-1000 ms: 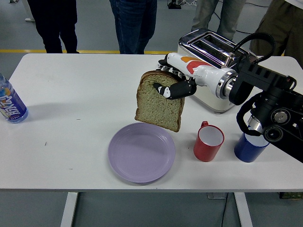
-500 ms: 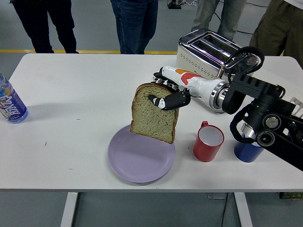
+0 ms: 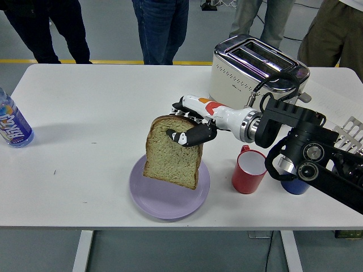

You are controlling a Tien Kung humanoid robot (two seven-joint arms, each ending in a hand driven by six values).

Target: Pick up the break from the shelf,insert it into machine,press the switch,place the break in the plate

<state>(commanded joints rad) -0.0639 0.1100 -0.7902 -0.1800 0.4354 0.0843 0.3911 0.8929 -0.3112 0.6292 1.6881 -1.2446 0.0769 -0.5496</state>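
Bread slice (image 3: 170, 150) hangs upright over the purple plate (image 3: 148, 198), pinched at its top right corner by the right hand (image 3: 191, 122), thumb in front, fingers behind. Toaster (image 3: 258, 68) stands behind the arm; red cup (image 3: 249, 169) sits just right of the plate. Bottle (image 3: 12, 123) at far left edge.

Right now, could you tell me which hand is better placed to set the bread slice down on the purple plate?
The right hand: it already grips the bread slice upright directly over the purple plate. The left arm is not in view.
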